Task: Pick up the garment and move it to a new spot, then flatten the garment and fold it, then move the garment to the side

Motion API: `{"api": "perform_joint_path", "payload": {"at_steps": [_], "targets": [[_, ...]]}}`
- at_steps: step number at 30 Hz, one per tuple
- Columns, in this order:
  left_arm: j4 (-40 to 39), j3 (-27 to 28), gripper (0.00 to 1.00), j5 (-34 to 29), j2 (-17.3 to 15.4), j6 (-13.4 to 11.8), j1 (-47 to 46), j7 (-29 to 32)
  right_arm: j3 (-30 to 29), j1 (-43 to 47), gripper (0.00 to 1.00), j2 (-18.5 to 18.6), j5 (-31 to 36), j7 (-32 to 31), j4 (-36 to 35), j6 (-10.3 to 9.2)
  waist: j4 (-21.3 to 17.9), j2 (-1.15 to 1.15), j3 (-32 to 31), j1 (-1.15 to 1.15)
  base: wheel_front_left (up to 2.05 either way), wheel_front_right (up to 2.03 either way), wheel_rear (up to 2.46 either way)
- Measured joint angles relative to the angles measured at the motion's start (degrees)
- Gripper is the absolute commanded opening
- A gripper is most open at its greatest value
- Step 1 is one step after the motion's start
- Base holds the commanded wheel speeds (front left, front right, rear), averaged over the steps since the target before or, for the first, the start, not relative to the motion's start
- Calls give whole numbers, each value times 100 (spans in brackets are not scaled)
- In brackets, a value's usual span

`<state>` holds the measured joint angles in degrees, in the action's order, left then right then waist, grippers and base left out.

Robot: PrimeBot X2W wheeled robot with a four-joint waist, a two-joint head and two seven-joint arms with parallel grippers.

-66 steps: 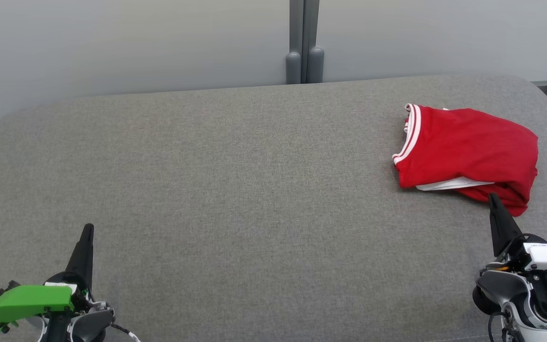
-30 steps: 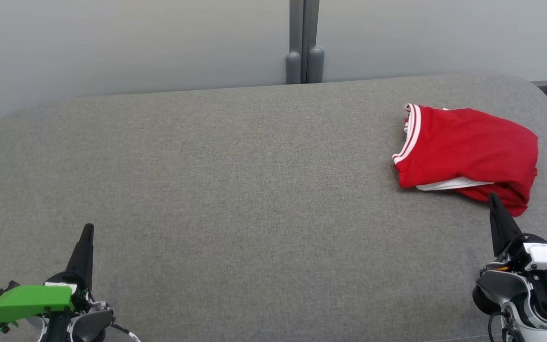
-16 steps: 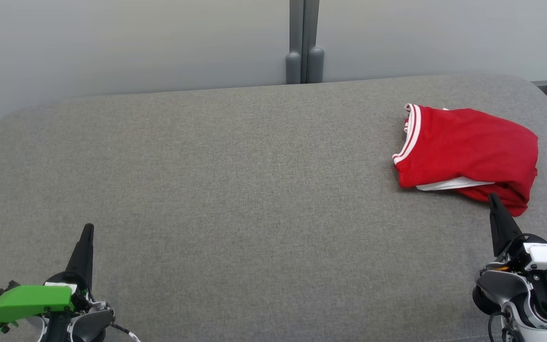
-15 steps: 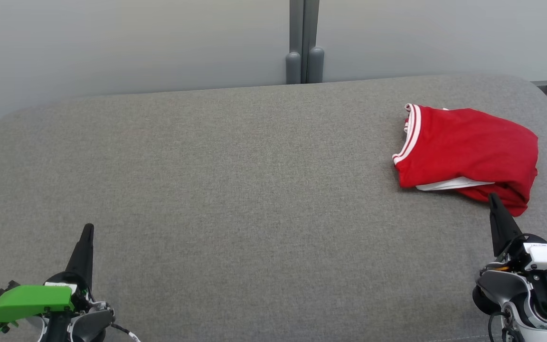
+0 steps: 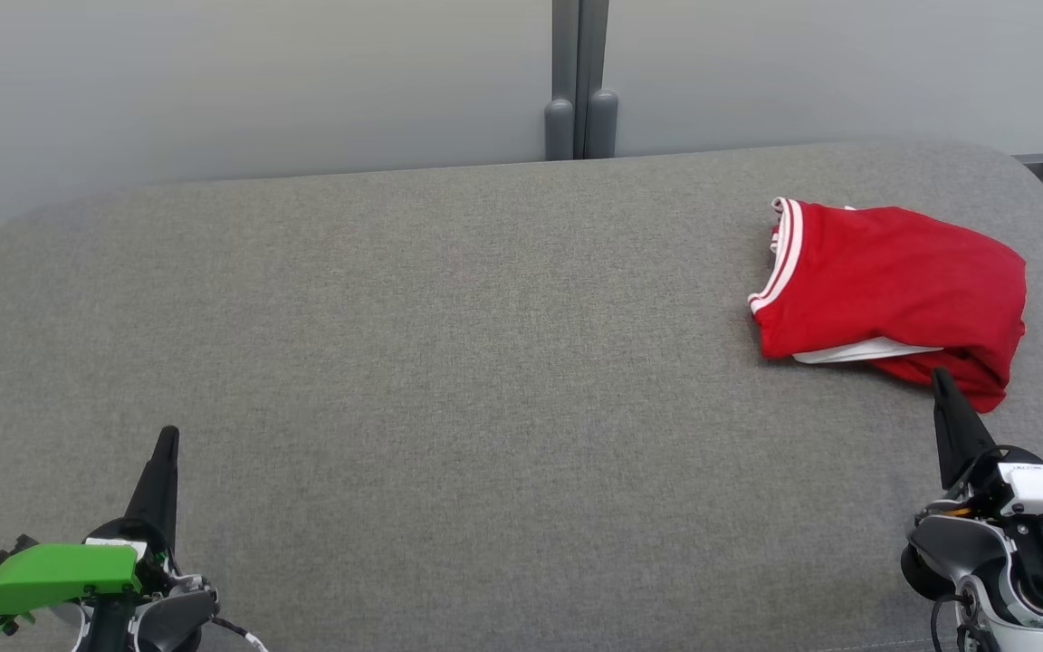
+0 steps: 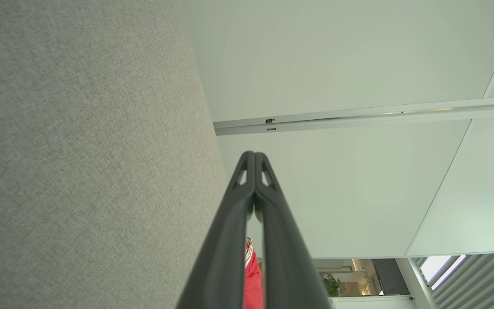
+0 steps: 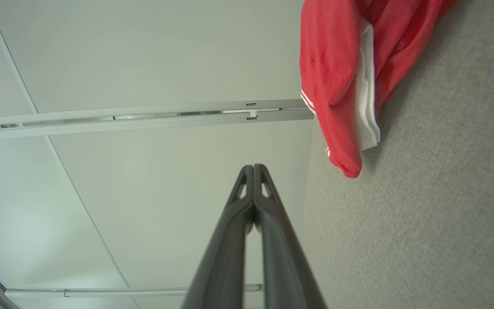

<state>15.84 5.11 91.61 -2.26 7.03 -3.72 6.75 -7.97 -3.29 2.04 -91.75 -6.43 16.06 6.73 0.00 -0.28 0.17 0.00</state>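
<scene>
Both pairs of jaws are pressed tip to tip, with nothing between them. The left gripper (image 5: 166,445), a long dark tapering wedge, sits at 7 o'clock in the head view, and the right gripper (image 5: 942,384) at 5 o'clock. Near the right one, toward its 12 o'clock, lies the garment (image 5: 893,285). It is soft red knit with white-striped trim and a white inner layer, folded into a rumpled block at 2 o'clock on the grey woven pad (image 5: 485,362), which has rounded corners. Smooth pale wall panels (image 5: 259,81) stand behind.
</scene>
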Motion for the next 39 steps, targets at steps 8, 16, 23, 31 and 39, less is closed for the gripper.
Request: {"api": "perform_joint_path", "payload": {"at_steps": [8, 16, 23, 31, 39], "targets": [[0, 0, 0, 0, 0, 0, 0, 0, 0, 0, 0, 0, 0, 0, -1, 0, 0, 0, 0, 0, 0, 0, 0], [0, 0, 0, 0, 0, 0, 0, 0, 0, 0, 0, 0, 0, 0, -1, 0, 0, 0, 0, 0, 0, 0, 0], [0, 0, 0, 0, 0, 0, 0, 0, 0, 0, 0, 0, 0, 0, -1, 0, 0, 0, 0, 0, 0, 0, 0], [0, 0, 0, 0, 0, 0, 0, 0, 0, 0, 0, 0, 0, 0, -1, 0, 0, 0, 0, 0, 0, 0, 0], [0, 0, 0, 0, 0, 0, 0, 0, 0, 0, 0, 0, 0, 0, -1, 0, 0, 0, 0, 0, 0, 0, 0]]}}
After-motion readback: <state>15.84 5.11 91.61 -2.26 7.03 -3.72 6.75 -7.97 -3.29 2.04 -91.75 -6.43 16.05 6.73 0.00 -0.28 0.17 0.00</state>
